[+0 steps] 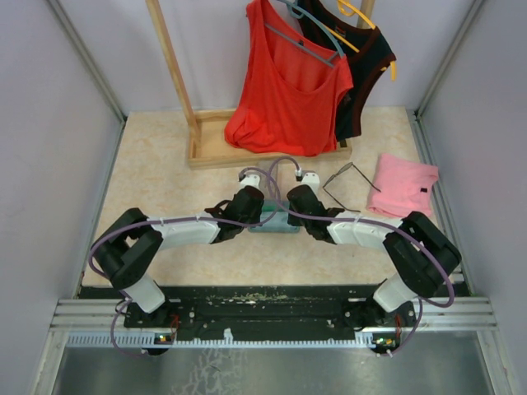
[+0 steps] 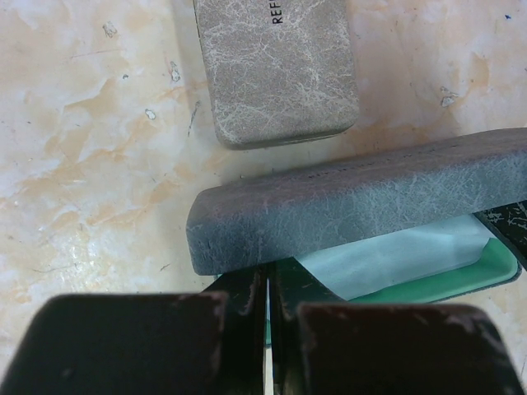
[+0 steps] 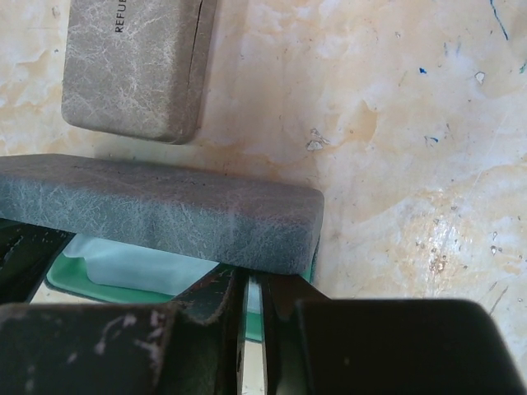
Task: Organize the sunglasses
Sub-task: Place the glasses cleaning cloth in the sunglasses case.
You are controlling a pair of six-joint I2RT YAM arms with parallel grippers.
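One pair of sunglasses (image 1: 346, 185) lies open on the bench (image 1: 165, 189), just beyond the right arm and near a folded pink garment (image 1: 403, 185). Both arms meet mid-bench at a grey case (image 2: 354, 206) whose lid stands raised over a green inner tray, where a pale blue cloth (image 2: 395, 259) rests. The left fingers (image 2: 247, 300) are clenched at the tray's near rim. The right fingers (image 3: 222, 304) stand a mere slit apart at the same case's other end (whether they pinch its rim, I cannot tell). A second case (image 2: 276, 66), closed, lies just beyond the open one, apart from it.
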